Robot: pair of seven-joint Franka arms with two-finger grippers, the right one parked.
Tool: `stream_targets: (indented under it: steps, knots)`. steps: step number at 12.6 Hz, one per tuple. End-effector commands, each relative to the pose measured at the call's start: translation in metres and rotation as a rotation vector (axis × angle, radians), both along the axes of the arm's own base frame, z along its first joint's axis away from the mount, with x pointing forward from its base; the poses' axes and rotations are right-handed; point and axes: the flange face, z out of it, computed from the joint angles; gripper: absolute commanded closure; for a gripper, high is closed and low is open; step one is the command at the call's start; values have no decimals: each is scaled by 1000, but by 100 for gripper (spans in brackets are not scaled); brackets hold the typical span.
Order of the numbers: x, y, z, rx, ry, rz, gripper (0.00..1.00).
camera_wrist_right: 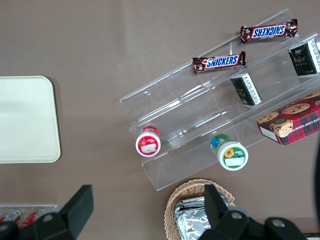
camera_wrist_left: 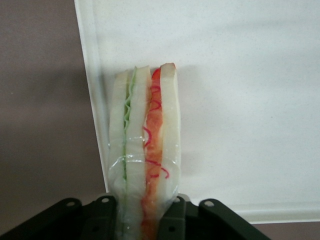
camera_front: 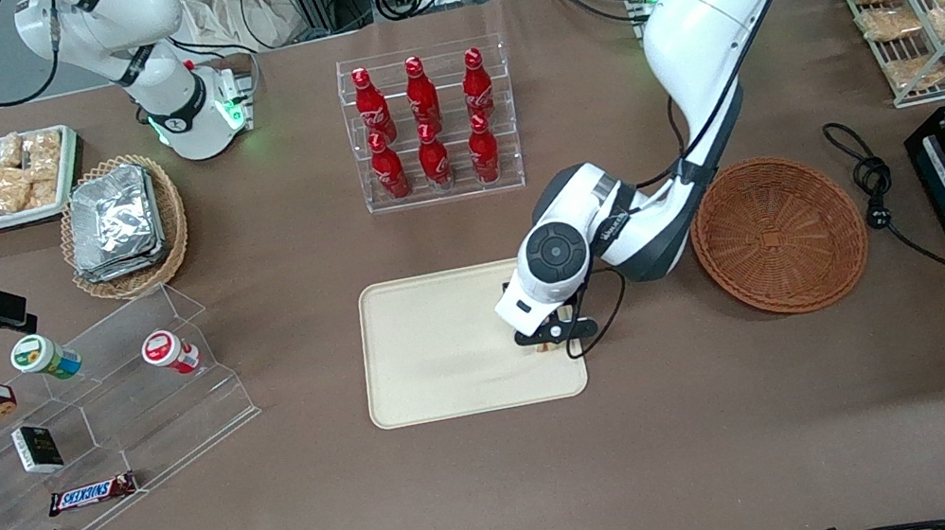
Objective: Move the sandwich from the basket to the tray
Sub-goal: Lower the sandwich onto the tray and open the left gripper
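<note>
The left arm reached down over the tray [camera_front: 438, 347], its gripper [camera_front: 550, 338] low above the tray's edge nearest the basket [camera_front: 780, 235]. In the left wrist view, the gripper [camera_wrist_left: 145, 212] was clamped on the sandwich [camera_wrist_left: 145, 145], its two dark fingers [camera_wrist_left: 102, 215] pressed against the outer bread slices. The sandwich stood on edge, wrapped in clear film, with green filling in one layer and red-orange in the other. It sat over the tray's cream surface, just inside the rim; whether it touched the tray could not be told. The basket lay beside the tray on the brown table [camera_front: 510, 489], toward the working arm's end.
</note>
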Motion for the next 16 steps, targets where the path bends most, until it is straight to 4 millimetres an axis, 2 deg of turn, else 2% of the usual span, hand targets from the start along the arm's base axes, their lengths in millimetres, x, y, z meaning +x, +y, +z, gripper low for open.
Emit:
stream_targets:
  steps: [1,3,6,8,9,10,11,12,13,14,16]
  knots:
    - [8,-3,2,-1,-22,10,0]
    - [13,0,11,-10,-30,26,0]
    - [24,6,42,-3,-41,40,0]
    - [32,23,76,40,-36,54,0]
    - [27,31,102,83,-27,39,0]
    - [26,47,125,112,-15,45,0]
    - [38,72,143,106,-19,88,0]
    - [37,80,162,95,-33,100,0]
    - [31,88,177,103,-51,103,0]
    - [28,107,184,120,-54,117,0]
    - [22,145,212,93,-66,126,0]
